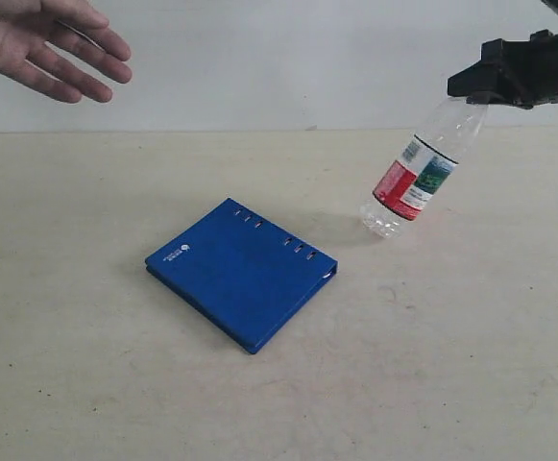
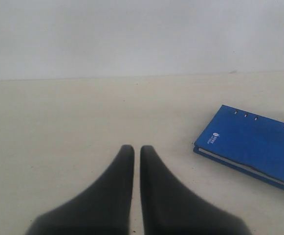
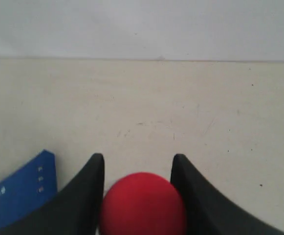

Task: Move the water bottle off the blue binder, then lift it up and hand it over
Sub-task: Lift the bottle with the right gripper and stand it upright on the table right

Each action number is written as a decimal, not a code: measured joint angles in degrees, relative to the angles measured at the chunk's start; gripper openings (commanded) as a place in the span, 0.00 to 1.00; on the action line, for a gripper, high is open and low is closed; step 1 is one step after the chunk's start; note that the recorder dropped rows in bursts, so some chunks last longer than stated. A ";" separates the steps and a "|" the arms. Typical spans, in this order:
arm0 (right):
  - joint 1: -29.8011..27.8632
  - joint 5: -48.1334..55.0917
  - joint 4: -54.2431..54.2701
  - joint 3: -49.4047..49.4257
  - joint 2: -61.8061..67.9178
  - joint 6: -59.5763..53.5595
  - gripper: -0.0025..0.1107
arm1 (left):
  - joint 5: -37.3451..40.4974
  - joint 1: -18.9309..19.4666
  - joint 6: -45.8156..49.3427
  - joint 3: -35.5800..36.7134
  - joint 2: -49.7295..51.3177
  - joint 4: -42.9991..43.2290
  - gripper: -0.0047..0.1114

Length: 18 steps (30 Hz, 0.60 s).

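The water bottle (image 1: 421,175) hangs tilted in the air at the right, its base clear of the table. My right gripper (image 1: 478,88) is shut on the bottle's neck; the red cap (image 3: 142,201) fills the gap between its fingers in the right wrist view. The blue binder (image 1: 241,272) lies flat and closed at the table's middle, with nothing on it; it also shows as the binder (image 2: 256,144) and its corner (image 3: 19,196). My left gripper (image 2: 133,150) is shut on nothing, high over bare table, left of the binder. It is outside the exterior view.
An open human hand (image 1: 48,43) reaches in at the top left, palm turned toward the table. The beige table (image 1: 432,365) ends at a white wall behind.
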 measured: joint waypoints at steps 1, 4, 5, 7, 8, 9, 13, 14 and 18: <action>0.25 0.58 -1.84 0.00 -0.95 -2.49 0.02 | 0.00 0.00 0.00 0.00 0.00 0.00 0.08; 1.38 0.78 -7.07 0.00 -3.55 -8.29 0.02 | 0.00 0.00 0.00 0.00 0.00 0.00 0.08; 2.26 -1.53 -9.70 0.00 -4.78 -9.78 0.02 | 0.00 0.00 0.00 0.00 0.00 0.00 0.08; 2.98 -6.92 -12.53 0.00 -6.01 -10.91 0.02 | 0.00 0.00 0.00 0.00 0.00 0.00 0.08; 2.98 -8.76 -13.21 0.00 -6.29 -11.21 0.02 | 0.00 0.00 0.00 0.00 0.00 0.00 0.08; 2.98 -11.01 -14.28 0.00 -6.49 -11.46 0.02 | 0.00 0.00 0.00 0.00 0.00 0.00 0.08; 2.87 -10.69 -15.45 0.00 -6.88 -11.68 0.04 | 0.00 0.00 0.00 0.00 0.00 0.00 0.08; 2.87 -10.58 -15.45 0.00 -6.88 -11.68 0.07 | 0.00 0.00 0.00 0.00 0.00 0.00 0.08; 2.87 -10.81 -15.45 0.00 -6.88 -11.68 0.47 | 0.00 0.00 0.00 0.00 0.00 0.00 0.08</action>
